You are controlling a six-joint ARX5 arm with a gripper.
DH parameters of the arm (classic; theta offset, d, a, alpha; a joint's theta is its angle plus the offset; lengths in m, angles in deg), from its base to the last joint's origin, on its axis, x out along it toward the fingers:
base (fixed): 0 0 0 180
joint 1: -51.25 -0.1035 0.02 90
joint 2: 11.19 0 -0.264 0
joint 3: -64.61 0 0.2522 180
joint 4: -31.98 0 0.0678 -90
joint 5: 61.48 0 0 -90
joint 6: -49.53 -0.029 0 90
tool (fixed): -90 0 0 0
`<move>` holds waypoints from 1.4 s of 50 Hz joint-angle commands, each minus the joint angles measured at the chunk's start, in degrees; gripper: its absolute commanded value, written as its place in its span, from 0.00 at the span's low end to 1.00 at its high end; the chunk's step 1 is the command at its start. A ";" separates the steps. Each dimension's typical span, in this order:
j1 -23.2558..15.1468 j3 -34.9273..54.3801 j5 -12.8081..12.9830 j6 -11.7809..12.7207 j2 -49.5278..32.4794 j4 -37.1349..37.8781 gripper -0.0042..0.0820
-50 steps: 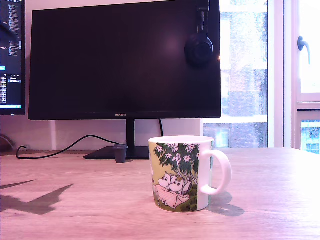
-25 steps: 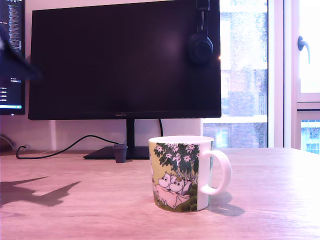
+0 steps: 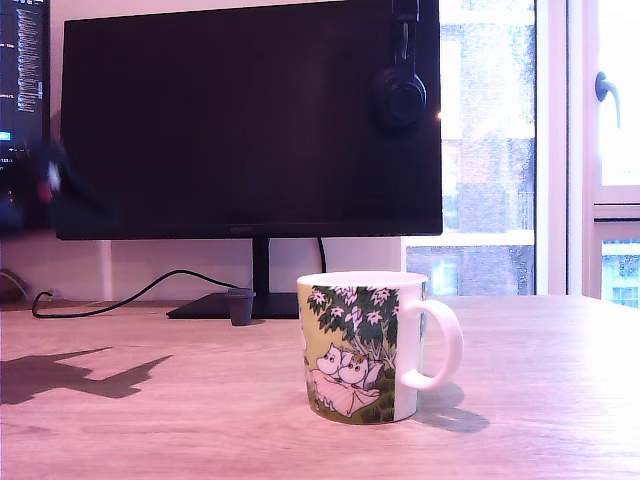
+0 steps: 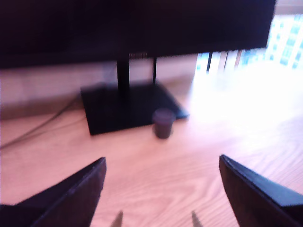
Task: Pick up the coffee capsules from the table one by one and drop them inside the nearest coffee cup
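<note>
Claw (image 4: pixel 161 163) has descended, spread; dark capsule (image 4: pixel 164 122) stands upright.

This is a desk workspace, an office or home study. A big dark monitor (image 3: pixel 250 118) stands on a light wood-grain table (image 3: pixel 200 420), headphones (image 3: pixel 398 95) hang from its top corner, and a second screen (image 3: pixel 22 110) showing lines of text sits at the exterior view's left. A window (image 3: pixel 540 150) behind looks onto buildings, and a printed mug (image 3: pixel 365 345) rests on the desk.
</note>
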 commanded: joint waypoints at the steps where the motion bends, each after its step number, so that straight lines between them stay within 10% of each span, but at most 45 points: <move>1: 0.20 1.16 -0.31 -0.46 2.71 3.67 0.85; 34: 3.17 -10.67 -1.90 -0.48 24.68 11.82 0.85; 70: 6.58 -24.92 -1.75 -3.06 30.25 -4.81 0.85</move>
